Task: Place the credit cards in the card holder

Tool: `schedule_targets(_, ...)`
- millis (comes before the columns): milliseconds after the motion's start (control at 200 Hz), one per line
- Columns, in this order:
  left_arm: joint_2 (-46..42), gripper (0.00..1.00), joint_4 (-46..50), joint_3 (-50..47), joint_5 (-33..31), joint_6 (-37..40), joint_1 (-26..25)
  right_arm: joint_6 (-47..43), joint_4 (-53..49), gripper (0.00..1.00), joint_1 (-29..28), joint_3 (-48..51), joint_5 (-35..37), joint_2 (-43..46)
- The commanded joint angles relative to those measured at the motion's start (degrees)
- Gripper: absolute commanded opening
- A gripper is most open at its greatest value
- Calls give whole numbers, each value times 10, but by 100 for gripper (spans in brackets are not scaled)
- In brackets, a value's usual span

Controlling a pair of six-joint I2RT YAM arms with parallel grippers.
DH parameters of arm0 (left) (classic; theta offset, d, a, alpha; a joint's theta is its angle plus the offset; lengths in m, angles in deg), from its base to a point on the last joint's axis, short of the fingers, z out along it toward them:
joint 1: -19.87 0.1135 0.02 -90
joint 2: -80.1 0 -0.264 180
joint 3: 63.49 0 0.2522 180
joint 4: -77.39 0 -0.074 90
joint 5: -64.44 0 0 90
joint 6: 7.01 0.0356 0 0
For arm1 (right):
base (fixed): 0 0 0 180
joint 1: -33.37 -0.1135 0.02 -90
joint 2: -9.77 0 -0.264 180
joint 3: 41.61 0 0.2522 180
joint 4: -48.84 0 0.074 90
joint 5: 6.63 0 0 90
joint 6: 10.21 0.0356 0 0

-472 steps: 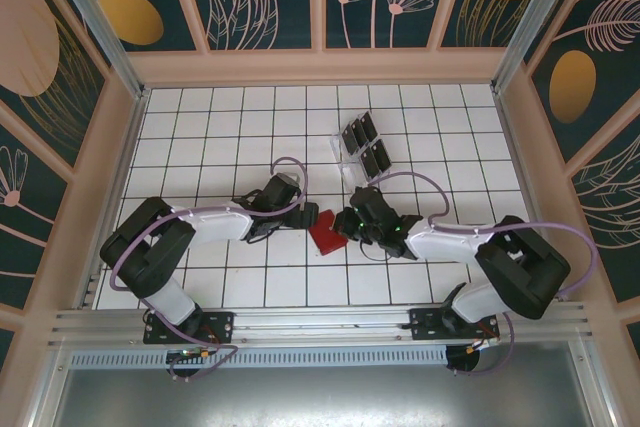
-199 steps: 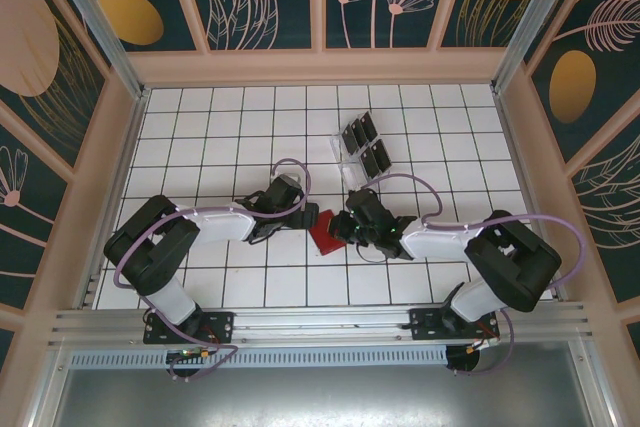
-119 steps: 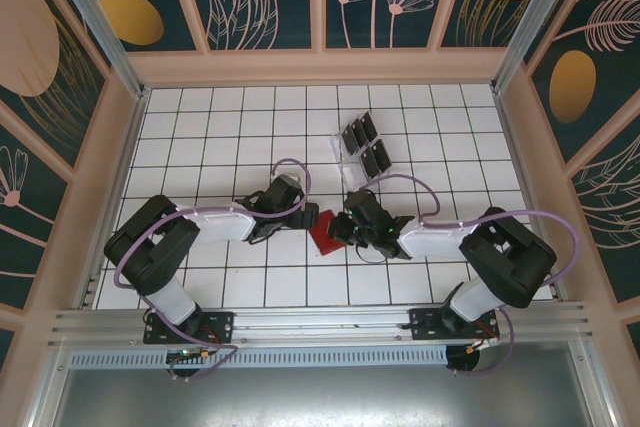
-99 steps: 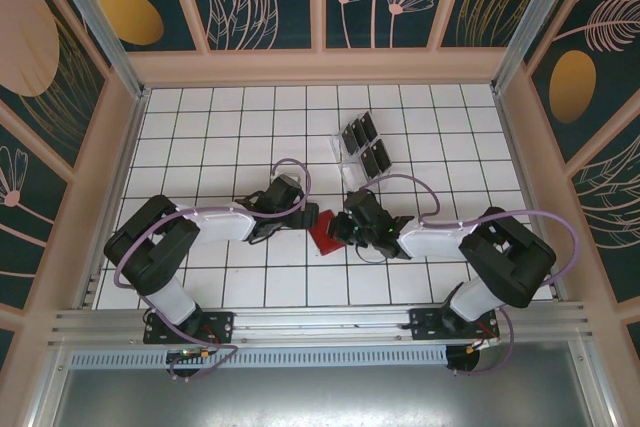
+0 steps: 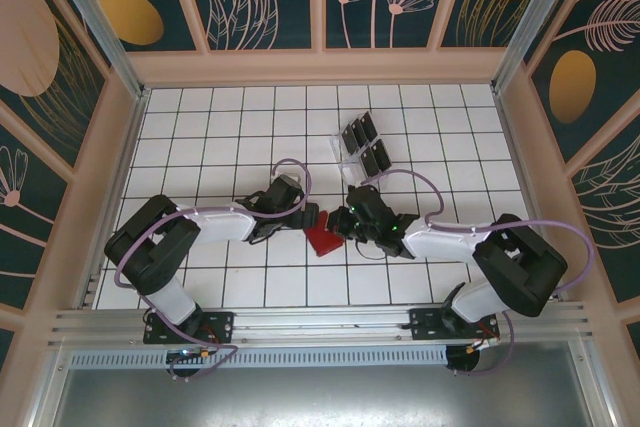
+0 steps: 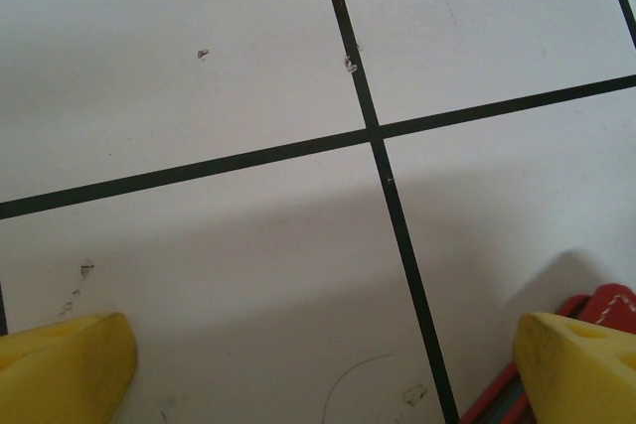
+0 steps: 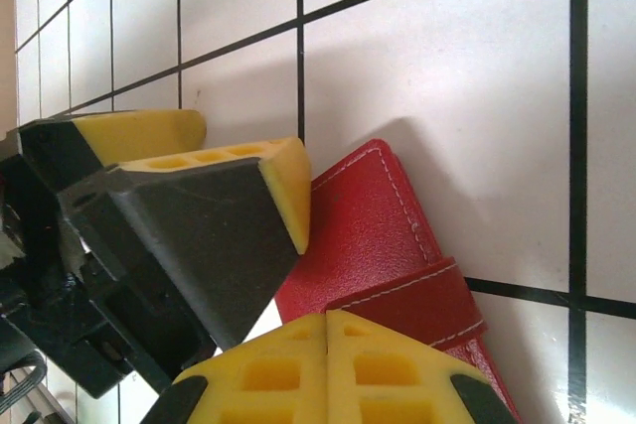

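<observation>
Low in the overhead view, both arms reach from their bases toward mid-frame, where the card holder (image 5: 322, 239) lies flat on the tiled table (image 5: 200, 127). The left gripper (image 5: 308, 215) meets it from the left with its jaws spread wide. In the left wrist view the wallet's red edge sits in the lower right corner, right against the right-hand fingertip (image 6: 581, 364), with bare tile between the two tips. The right gripper (image 5: 342, 223) comes in from the right, jaws pressed fully together. In its wrist view the yellow pads (image 7: 288, 374) meet at the bottom of the frame over the wallet's stitched strap, with nothing visible between them. Farther up the overhead view, close to the right gripper, the credit cards (image 5: 365, 144) stand in a clear rack (image 5: 348, 162).
</observation>
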Motion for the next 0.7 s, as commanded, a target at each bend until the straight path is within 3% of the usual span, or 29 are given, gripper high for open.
schedule_targets(0,57,99,21,-21,116,-13,-13,-16,-1,0,5,-16,7,-6)
schedule_targets(696,61,99,17,-24,115,-12,-13,-21,23,0,-1,-39,-26,-60)
